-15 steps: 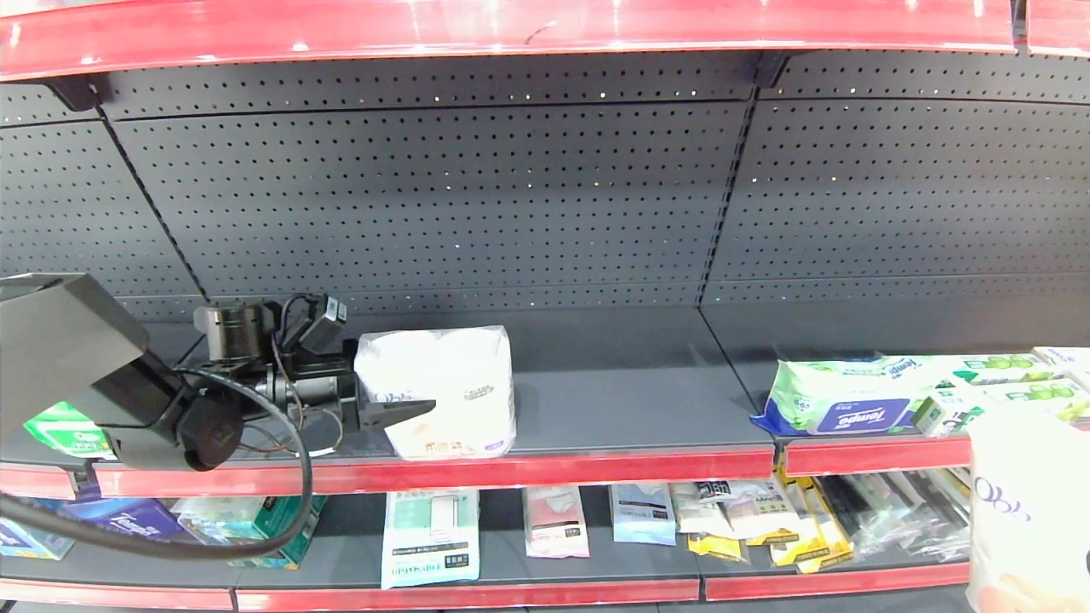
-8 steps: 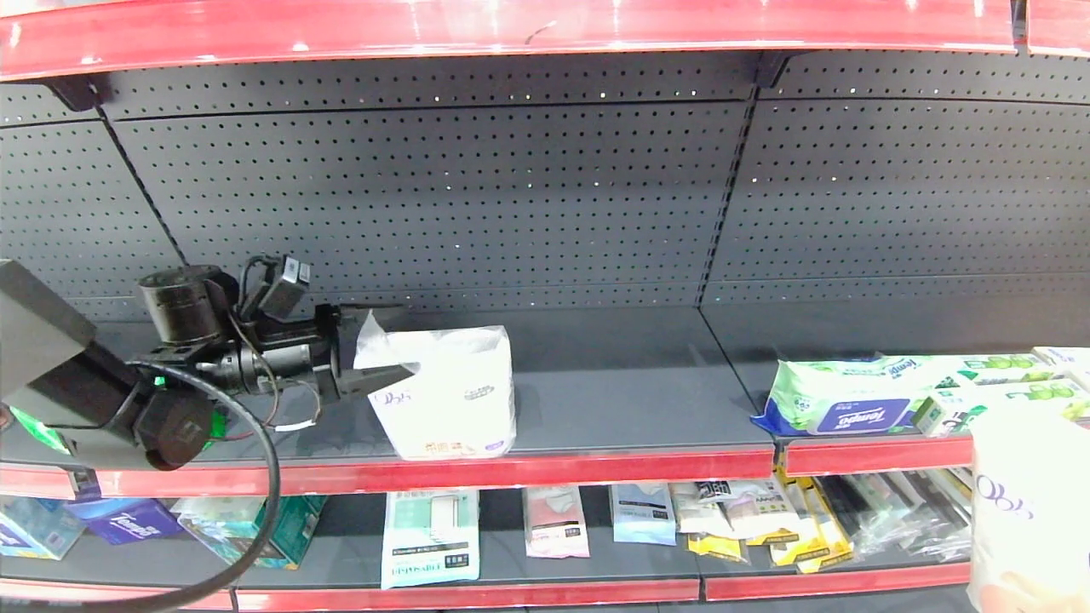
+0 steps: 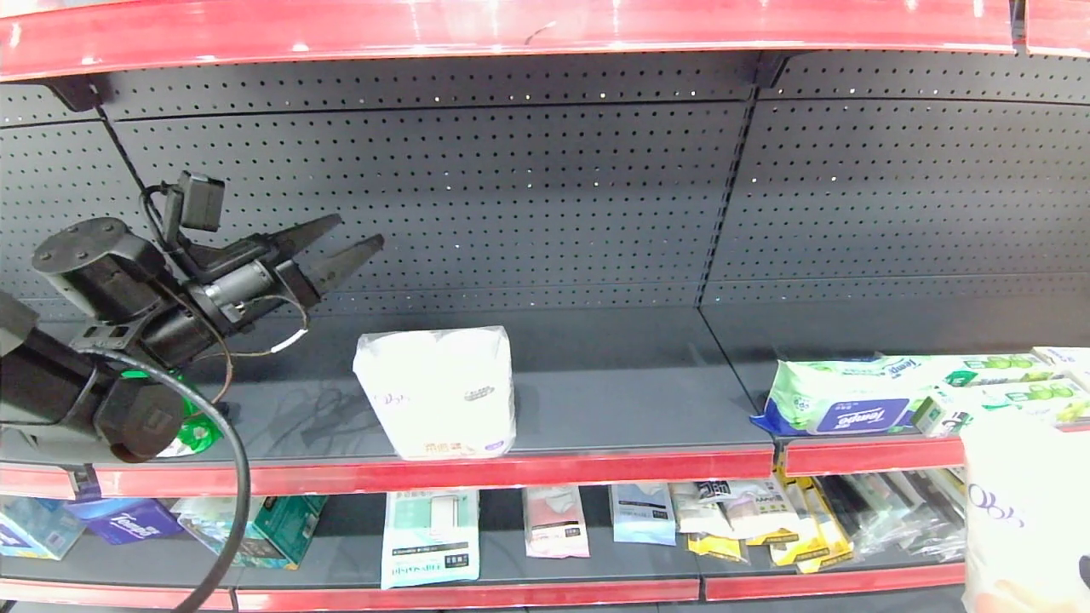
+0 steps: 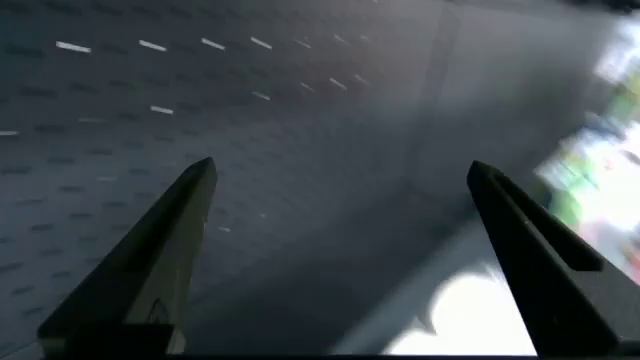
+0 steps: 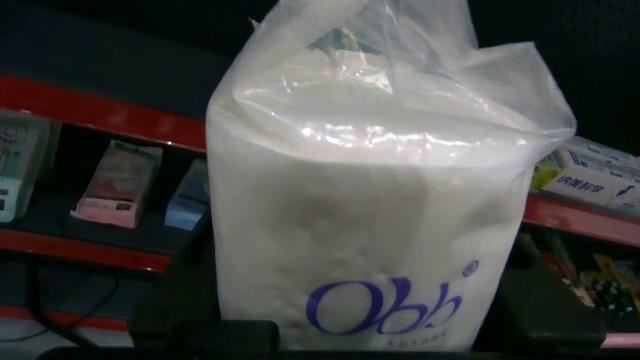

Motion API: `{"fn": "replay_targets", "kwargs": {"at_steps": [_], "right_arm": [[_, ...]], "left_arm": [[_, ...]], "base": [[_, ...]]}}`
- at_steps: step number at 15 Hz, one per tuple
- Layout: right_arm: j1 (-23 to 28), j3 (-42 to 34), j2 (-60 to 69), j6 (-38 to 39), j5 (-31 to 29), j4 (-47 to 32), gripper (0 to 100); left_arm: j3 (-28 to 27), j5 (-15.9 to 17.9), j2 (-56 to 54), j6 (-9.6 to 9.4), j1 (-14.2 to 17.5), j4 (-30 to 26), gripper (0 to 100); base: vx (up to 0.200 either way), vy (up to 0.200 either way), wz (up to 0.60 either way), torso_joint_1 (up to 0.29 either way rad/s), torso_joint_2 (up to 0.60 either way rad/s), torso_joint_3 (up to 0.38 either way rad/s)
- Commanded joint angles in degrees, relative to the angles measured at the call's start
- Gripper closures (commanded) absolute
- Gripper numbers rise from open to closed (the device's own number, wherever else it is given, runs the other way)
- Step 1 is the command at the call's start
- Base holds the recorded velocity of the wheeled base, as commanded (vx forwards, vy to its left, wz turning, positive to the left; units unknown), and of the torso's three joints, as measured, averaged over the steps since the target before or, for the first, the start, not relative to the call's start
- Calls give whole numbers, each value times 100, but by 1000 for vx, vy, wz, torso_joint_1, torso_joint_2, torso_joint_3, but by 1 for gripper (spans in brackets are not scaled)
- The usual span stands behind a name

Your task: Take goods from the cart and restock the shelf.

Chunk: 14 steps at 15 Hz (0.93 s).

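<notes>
A white tissue pack (image 3: 438,392) stands upright on the middle shelf (image 3: 596,464), near its red front edge. Up and to the left of it hangs my left gripper (image 3: 361,231), open and holding nothing, in front of the pegboard. In the left wrist view, the left gripper (image 4: 342,168) has its fingers (image 4: 165,270) spread wide in front of the dark pegboard. At the lower right a second white tissue pack (image 3: 1026,511) in clear plastic is held in front of the shelves. My right gripper (image 5: 365,295) is shut on this second pack (image 5: 370,200), with a finger on each side.
Green and blue wipe packs (image 3: 851,400) lie on the right shelf section. A green pack (image 3: 183,434) sits behind my left arm. The lower shelf (image 3: 477,592) carries several flat packets and boxes. A red shelf edge (image 3: 511,25) runs overhead. A pegboard wall (image 3: 511,187) closes the back.
My left gripper has let go of the white pack, pulled back to the left and risen well above it, fingers open. The pack stays on the shelf. The right-held pack has hardly moved.
</notes>
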<state>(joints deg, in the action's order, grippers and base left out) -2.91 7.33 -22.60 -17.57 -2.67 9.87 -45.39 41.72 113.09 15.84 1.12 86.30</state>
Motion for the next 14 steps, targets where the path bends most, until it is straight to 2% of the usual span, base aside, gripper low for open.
{"fn": "replay_targets", "kwargs": {"at_steps": [1,2,3,4,5,6,7,8,9,10,12,13,14], "right_arm": [[-7,-12,-25,-1,12,6,100],[-16,-3,-43,-1,12,6,100],[-16,6,-60,-1,21,6,100],[-16,41,-87,-1,21,6,100],[-16,67,-148,-1,21,15,100],[-16,120,-254,-1,21,15,100],[-16,217,-377,-1,12,15,100],[-16,304,-482,-1,3,15,100],[-16,384,-596,-1,12,15,100],[-7,428,-667,16,-5,23,100],[-7,489,-825,78,-5,58,100],[-16,586,-1027,131,38,67,100],[-34,691,-1194,183,65,67,100]], "left_arm": [[-32,-498,-200,95,46,-87,0],[21,-761,-253,78,99,-139,0],[91,-1078,-288,-54,187,-227,0],[153,-1421,-270,-503,415,-394,0],[214,-2018,-226,-1100,565,-579,0],[276,-2906,-226,-1188,582,-711,0],[285,-4005,-235,-1214,591,-860,0],[355,-4550,-384,-1214,600,-1089,0],[698,-4567,-833,-1214,661,-1458,0],[1137,-4383,-1369,-1206,644,-1932,0],[1946,-3723,-2406,-1214,644,-2556,0],[2702,-3064,-3452,-1355,670,-3137,0],[3027,-2897,-4006,-1478,679,-3523,0]], "base": [[0,0,0,0,0,0],[0,0,0,0,0,0],[0,0,0,0,0,0],[0,0,0,0,0,0],[0,0,0,0,0,0],[0,0,0,0,0,0],[0,0,0,0,0,0],[0,0,0,0,0,0],[0,0,0,0,0,0],[0,0,0,0,0,0],[0,0,0,0,0,0],[0,0,0,0,0,0],[0,0,0,0,0,0]]}}
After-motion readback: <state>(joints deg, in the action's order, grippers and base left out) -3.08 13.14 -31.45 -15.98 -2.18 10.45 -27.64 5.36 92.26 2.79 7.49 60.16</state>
